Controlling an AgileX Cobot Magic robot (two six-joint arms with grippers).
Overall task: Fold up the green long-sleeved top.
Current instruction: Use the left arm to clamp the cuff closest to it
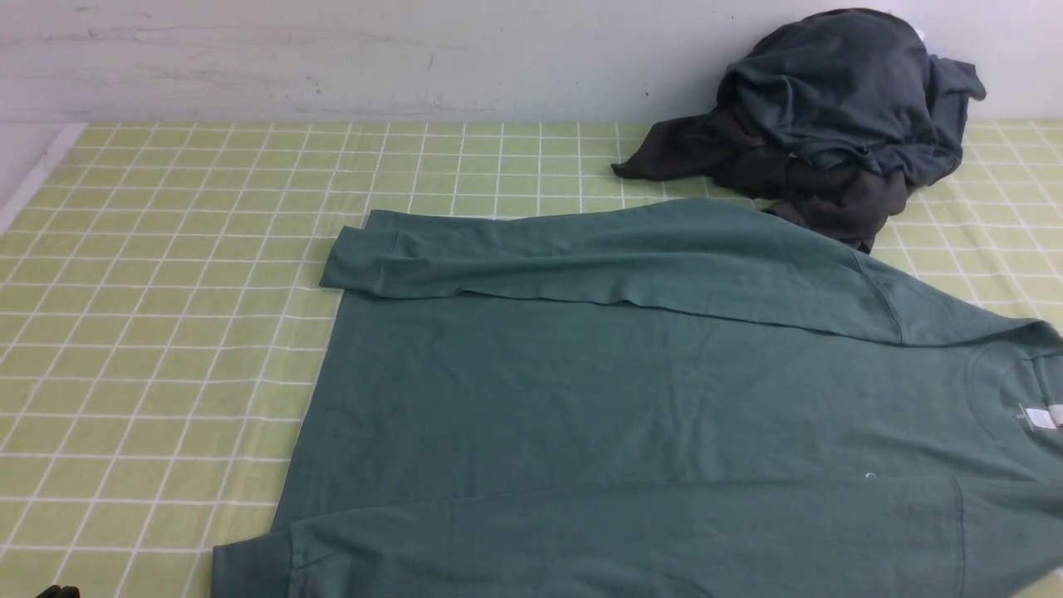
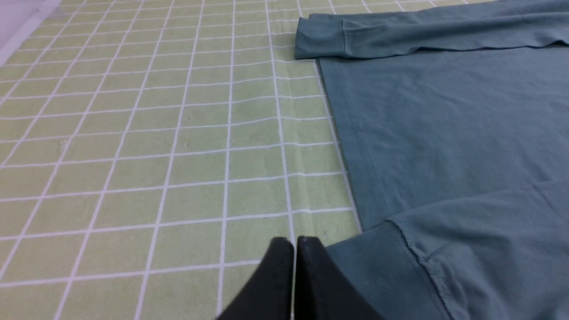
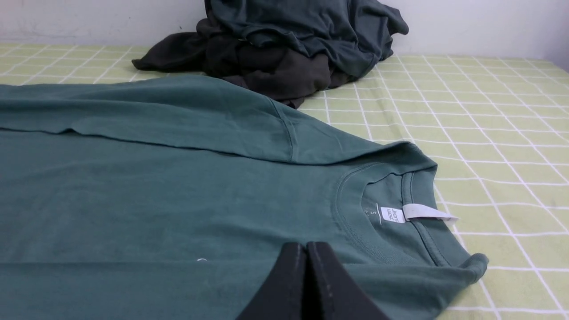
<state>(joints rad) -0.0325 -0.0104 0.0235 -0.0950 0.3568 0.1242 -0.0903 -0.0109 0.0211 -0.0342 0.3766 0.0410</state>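
Observation:
The green long-sleeved top (image 1: 631, 390) lies flat on the checked cloth, neck to the right, hem to the left, both sleeves folded across the body. Its white neck label (image 3: 402, 213) shows at the collar. My left gripper (image 2: 293, 242) is shut and empty, above the cloth just beside the near sleeve's cuff (image 2: 378, 266). The far sleeve's cuff (image 2: 318, 38) lies beyond the hem. My right gripper (image 3: 306, 246) is shut and empty, over the top's near part, close to the collar. In the front view only a dark bit of the left gripper (image 1: 56, 591) shows at the bottom edge.
A heap of charcoal-grey and blackish garments (image 1: 830, 116) sits at the back right against the wall, touching the top's far shoulder. The yellow-green checked cloth (image 1: 166, 291) covers the table. The table's left edge (image 1: 33, 178) shows at the far left.

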